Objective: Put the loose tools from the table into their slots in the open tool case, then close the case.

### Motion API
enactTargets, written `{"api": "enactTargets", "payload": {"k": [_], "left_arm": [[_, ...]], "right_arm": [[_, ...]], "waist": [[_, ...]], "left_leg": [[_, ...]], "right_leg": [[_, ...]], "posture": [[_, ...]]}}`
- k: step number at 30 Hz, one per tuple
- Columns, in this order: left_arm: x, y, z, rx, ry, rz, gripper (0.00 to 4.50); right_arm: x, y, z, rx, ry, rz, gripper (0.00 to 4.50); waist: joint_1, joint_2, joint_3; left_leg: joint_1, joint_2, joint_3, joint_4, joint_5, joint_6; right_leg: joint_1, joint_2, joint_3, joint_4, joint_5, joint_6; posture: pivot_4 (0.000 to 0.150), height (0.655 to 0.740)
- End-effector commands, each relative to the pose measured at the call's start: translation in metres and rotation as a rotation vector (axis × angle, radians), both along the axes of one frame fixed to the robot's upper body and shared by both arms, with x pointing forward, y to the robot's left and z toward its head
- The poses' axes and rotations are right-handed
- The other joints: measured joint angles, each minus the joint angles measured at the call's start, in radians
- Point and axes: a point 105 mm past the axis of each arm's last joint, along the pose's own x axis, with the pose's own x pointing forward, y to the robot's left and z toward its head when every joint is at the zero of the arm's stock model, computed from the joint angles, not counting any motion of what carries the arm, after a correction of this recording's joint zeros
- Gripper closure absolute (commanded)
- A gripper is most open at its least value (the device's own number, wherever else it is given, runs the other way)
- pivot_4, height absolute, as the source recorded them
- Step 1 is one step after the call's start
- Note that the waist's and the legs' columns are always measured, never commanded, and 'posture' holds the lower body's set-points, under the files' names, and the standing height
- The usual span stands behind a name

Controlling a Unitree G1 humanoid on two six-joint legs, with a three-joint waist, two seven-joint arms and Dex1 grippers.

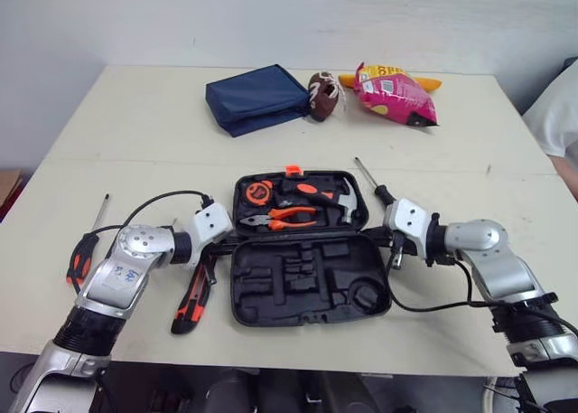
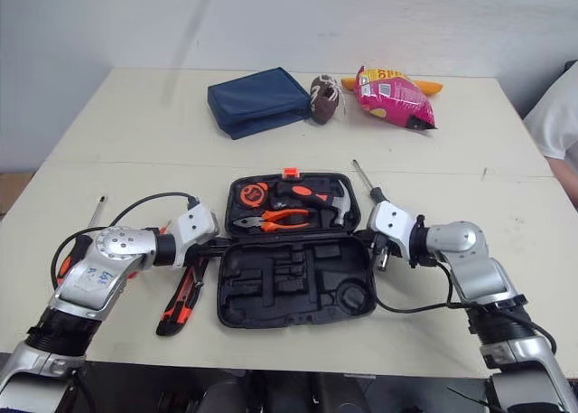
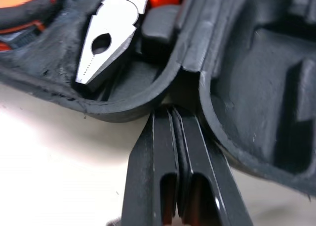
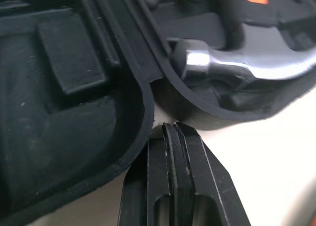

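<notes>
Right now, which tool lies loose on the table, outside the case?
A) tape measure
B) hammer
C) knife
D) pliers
C: the knife lies on the table to the left of the case, while the hammer, pliers and tape measure sit in its far half.

At the right edge of the frame a person's white sleeve (image 1: 553, 115) is cut off, and I can see only a bit of bare forearm below it. The lower end of the screwdriver at lower left (image 1: 81, 255) is tucked behind the left arm (image 1: 126, 268). The orange-and-black tool (image 1: 191, 303) beside it loses its upper end under that wrist. Right of centre, a second screwdriver (image 1: 368, 176) runs handle-first behind the right arm (image 1: 479, 250). In the left wrist view the top edge cuts the pliers (image 3: 106, 38). The print on the pink bag (image 1: 394, 92) is too small to read.
</notes>
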Motion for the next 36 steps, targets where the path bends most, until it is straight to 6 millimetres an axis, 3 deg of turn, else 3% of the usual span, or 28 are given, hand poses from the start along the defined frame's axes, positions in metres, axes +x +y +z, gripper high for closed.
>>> {"api": "enactTargets", "payload": {"k": [1, 12, 16, 18, 20, 22, 24, 27, 30, 31, 35, 36], "left_arm": [[-0.002, -0.012, 0.003, -0.006, -0.023, -0.056, 4.46], [-0.005, 0.0, 0.007, -0.013, -0.05, -0.046, 4.46], [-0.009, 0.023, 0.031, -0.087, -0.15, 0.031, 4.46], [-0.021, 0.051, 0.045, -0.164, -0.148, 0.106, 4.46], [-0.042, 0.099, 0.06, -0.189, -0.14, 0.21, 4.46], [-0.058, 0.131, 0.075, -0.254, -0.126, 0.311, 3.96], [-0.065, 0.158, 0.085, -0.372, -0.111, 0.432, 3.16], [-0.084, 0.236, 0.083, -0.397, -0.162, 0.746, 1.77], [-0.121, 0.307, 0.075, -0.343, -0.215, 1.009, 0.48], [-0.129, 0.318, 0.073, -0.32, -0.212, 1.042, 0.07], [-0.16, 0.37, 0.086, -0.275, -0.34, 1.281, 0.03], [-0.165, 0.374, 0.084, -0.269, -0.326, 1.296, 0.03]], "right_arm": [[-0.011, 0.004, 0.009, 0.022, -0.021, 0.043, 4.5], [-0.008, -0.007, 0.009, 0.006, -0.042, 0.006, 4.5], [-0.013, -0.025, 0.015, -0.01, -0.059, 0.011, 4.5], [-0.017, -0.05, 0.026, -0.016, -0.11, -0.04, 4.5], [-0.027, -0.087, 0.045, 0.039, -0.132, -0.124, 4.5], [-0.038, -0.105, 0.06, 0.115, -0.165, -0.152, 3.85], [-0.045, -0.116, 0.064, 0.167, -0.187, -0.193, 3.05], [-0.058, -0.15, 0.051, 0.126, -0.201, -0.284, 1.44], [-0.076, -0.184, 0.041, 0.166, -0.16, -0.407, 0.07], [-0.08, -0.189, 0.039, 0.17, -0.16, -0.425, 0.0], [-0.108, -0.216, 0.028, 0.106, -0.193, -0.517, 0.0], [-0.114, -0.224, 0.027, 0.105, -0.189, -0.56, 0.0]], "waist": [[0.002, 0.0, 0.0], [0.002, 0.0, 0.0], [-0.003, 0.0, 0.0], [-0.003, 0.0, 0.0], [-0.005, 0.0, 0.0], [-0.005, 0.001, 0.001], [-0.003, 0.0, 0.001], [-0.003, 0.0, 0.0], [-0.007, 0.0, 0.001], [-0.01, 0.0, 0.0], [-0.016, -0.002, -0.001], [-0.015, -0.003, -0.001]], "left_leg": [[0.0, 0.0, 0.0, 0.0, 0.0, 0.0], [0.0, 0.0, 0.0, 0.0, 0.0, 0.0], [0.0, 0.0, 0.0, -0.001, 0.0, 0.0], [0.0, 0.0, 0.0, -0.001, 0.0, 0.0], [0.0, 0.001, 0.0, -0.003, 0.0, 0.0], [0.0, 0.001, 0.0, -0.004, 0.0, 0.0], [0.001, 0.001, -0.001, -0.003, 0.0, 0.0], [0.004, 0.0, -0.003, -0.004, -0.002, 0.003], [0.004, 0.0, -0.002, -0.006, -0.004, 0.006], [0.003, 0.0, -0.002, -0.007, -0.005, 0.005], [0.001, 0.0, -0.001, -0.008, -0.008, 0.006], [0.001, 0.0, -0.001, -0.008, -0.008, 0.007]], "right_leg": [[0.0, 0.0, 0.0, 0.0, 0.0, 0.0], [0.0, 0.0, 0.0, 0.0, 0.0, 0.0], [0.0, 0.0, 0.0, 0.0, 0.0, 0.0], [0.0, 0.0, 0.0, 0.0, 0.0, 0.0], [-0.001, 0.0, 0.0, -0.001, 0.0, 0.0], [-0.001, 0.0, 0.0, -0.003, -0.001, 0.0], [0.0, 0.0, -0.001, -0.004, -0.001, 0.0], [0.006, 0.0, -0.002, -0.007, 0.0, 0.0], [0.005, 0.0, -0.003, -0.01, 0.0, 0.0], [0.004, 0.0, -0.003, -0.01, 0.0, 0.0], [0.002, -0.002, -0.003, -0.012, -0.001, -0.001], [0.002, -0.002, -0.004, -0.013, -0.001, -0.001]], "posture": [[0.15, 0.74], [0.15, 0.74], [0.15, 0.74], [0.15, 0.74], [0.15, 0.74], [0.15, 0.74], [0.15, 0.74], [0.15, 0.74], [0.15, 0.74], [0.15, 0.74], [0.15, 0.74], [0.15, 0.74]]}}
